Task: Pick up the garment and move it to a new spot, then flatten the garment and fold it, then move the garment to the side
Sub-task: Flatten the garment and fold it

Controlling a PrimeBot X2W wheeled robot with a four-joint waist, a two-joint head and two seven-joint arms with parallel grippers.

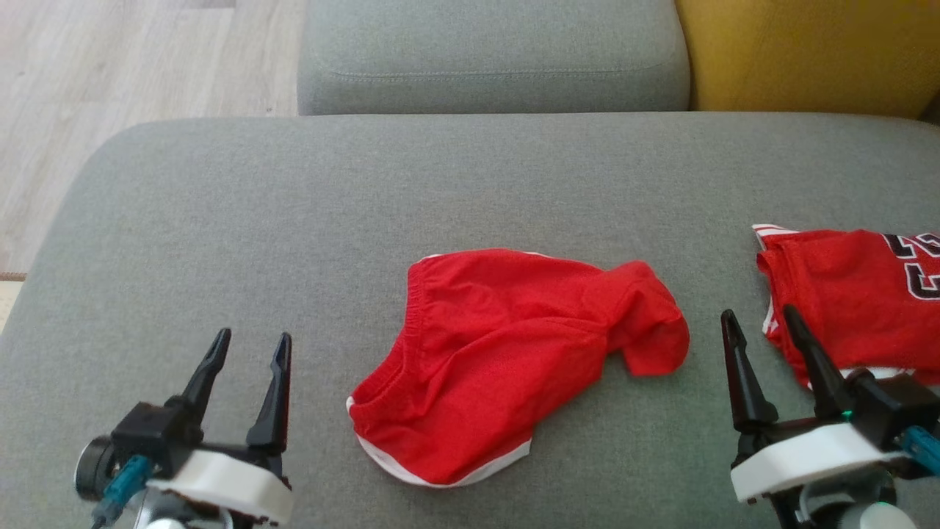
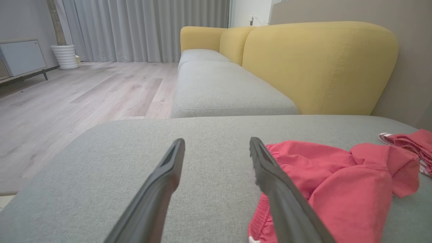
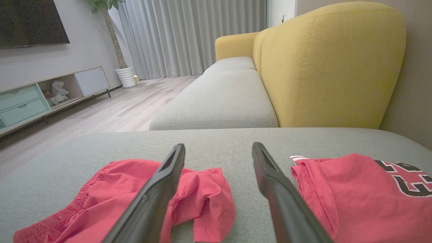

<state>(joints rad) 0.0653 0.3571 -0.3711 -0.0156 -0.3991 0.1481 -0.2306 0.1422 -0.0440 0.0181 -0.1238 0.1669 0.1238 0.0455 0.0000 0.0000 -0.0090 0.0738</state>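
Note:
The garment, red shorts (image 1: 507,353) with white trim and an elastic waistband, lies rumpled in the middle of the grey sofa cushion (image 1: 294,220). The shorts (image 2: 337,182) show at the right of the left wrist view and the shorts (image 3: 111,199) at the lower left of the right wrist view. My left gripper (image 1: 250,351) stands open to the left of the shorts, apart from them, with nothing between its fingers. My right gripper (image 1: 764,323) stands open to their right, also empty, its left finger over bare cushion and its right over the edge of the red jersey.
A folded red jersey (image 1: 852,294) with dark numerals lies at the cushion's right edge, close behind my right gripper. A second grey cushion (image 1: 492,51) and a yellow backrest (image 1: 808,51) sit beyond. Wooden floor (image 1: 110,110) lies off the cushion's left edge.

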